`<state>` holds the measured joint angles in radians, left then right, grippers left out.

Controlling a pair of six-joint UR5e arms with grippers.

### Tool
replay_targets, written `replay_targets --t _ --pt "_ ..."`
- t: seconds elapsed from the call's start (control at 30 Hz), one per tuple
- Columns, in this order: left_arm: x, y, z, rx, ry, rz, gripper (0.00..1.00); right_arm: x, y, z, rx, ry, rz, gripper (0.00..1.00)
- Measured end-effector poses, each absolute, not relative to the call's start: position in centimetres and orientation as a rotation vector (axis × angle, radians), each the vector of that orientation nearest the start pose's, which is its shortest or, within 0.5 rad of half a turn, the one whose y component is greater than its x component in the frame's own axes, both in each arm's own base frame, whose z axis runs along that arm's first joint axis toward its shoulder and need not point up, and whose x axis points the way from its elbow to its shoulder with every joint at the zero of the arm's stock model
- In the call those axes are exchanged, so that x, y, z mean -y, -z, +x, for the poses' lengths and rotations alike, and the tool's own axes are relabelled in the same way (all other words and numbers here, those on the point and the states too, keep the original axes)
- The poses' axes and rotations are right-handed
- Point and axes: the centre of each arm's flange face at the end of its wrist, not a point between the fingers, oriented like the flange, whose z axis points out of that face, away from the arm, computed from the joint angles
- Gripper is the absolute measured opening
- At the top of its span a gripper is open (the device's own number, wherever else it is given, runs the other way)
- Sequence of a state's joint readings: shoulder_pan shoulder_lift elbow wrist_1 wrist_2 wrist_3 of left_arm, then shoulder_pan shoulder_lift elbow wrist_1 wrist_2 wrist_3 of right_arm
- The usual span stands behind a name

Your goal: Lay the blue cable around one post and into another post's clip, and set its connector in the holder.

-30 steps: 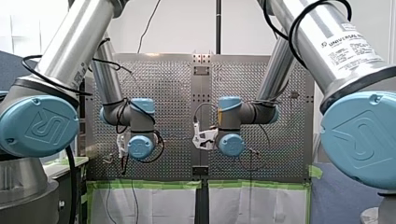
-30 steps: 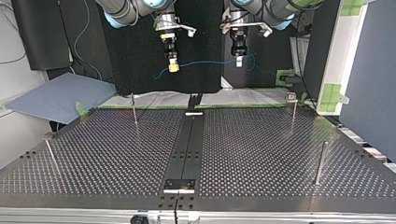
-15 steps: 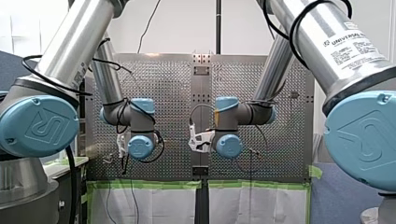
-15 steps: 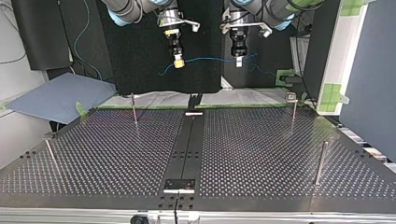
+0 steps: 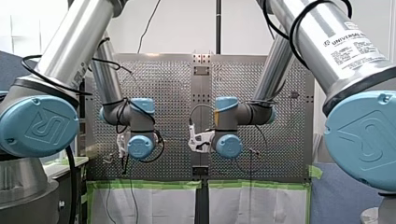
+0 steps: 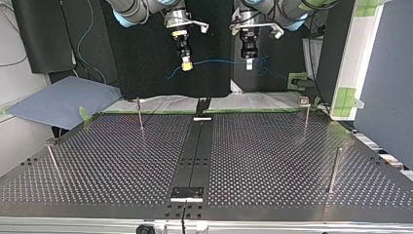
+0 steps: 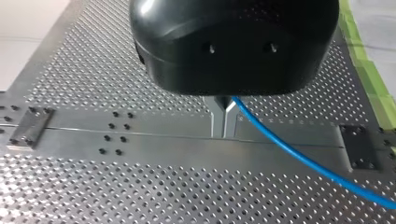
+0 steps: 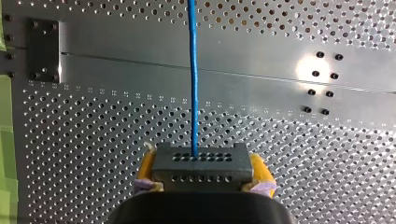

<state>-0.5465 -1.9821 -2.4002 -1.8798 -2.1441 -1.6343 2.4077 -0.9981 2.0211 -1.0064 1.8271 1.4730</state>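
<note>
The perforated table (image 6: 272,161) lies open through its middle. A post (image 6: 140,113) and a second post (image 6: 306,118) stand near the edge by the arms, a third post (image 6: 52,161) and fourth post (image 6: 334,169) by the side edges. Above that first edge the blue cable (image 6: 219,61) stretches across.

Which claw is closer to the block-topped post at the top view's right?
Left. My left gripper, pinching the blue cable, hangs high near that post; my right gripper, holding the connector, hangs farther off, beyond it.

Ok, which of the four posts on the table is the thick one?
The post nearest the camera at the top view's right. It alone is a thick, silvery rod with a plain top; the rest are thin.
</note>
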Motion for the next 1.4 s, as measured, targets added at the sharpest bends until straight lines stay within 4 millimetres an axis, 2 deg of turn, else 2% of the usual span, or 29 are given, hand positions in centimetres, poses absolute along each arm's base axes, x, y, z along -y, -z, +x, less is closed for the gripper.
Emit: replay_targets --t 0.27,0.37,0.8,0.93,1.13,1.23,1.27,1.4 --pt "25.2 -7.5 26.0 -1.587 0.036 -0.062 0.01 27.4 -8.4 46.5 0.788 -1.542 1.656 0.00" --pt "25.0 -7.3 25.6 -1.595 0.032 -0.059 0.01 27.4 -8.4 46.5 0.788 -1.542 1.656 0.00" --pt "24.8 -7.3 25.4 -1.598 0.032 -0.058 0.01 27.4 -8.3 46.5 0.788 -1.542 1.656 0.00" --pt "25.0 -7.9 25.9 -1.573 0.049 -0.072 0.01 26.5 -8.1 46.4 0.803 -1.534 1.673 0.00" --pt "25.1 -9.5 26.4 -1.547 0.062 -0.090 0.01 24.6 -9.7 46.9 0.830 -1.575 1.691 0.00" --pt "24.9 -10.3 26.5 -1.545 0.060 -0.094 0.01 24.4 -10.8 46.9 0.850 -1.596 1.692 0.00" --pt "24.9 -10.5 26.5 -1.545 0.059 -0.095 0.07 24.5 -11.1 46.9 0.856 -1.602 1.691 0.00" --pt "24.6 -11.4 26.5 -1.544 0.050 -0.104 0.07 24.7 -12.6 46.7 0.883 -1.634 1.690 0.00"
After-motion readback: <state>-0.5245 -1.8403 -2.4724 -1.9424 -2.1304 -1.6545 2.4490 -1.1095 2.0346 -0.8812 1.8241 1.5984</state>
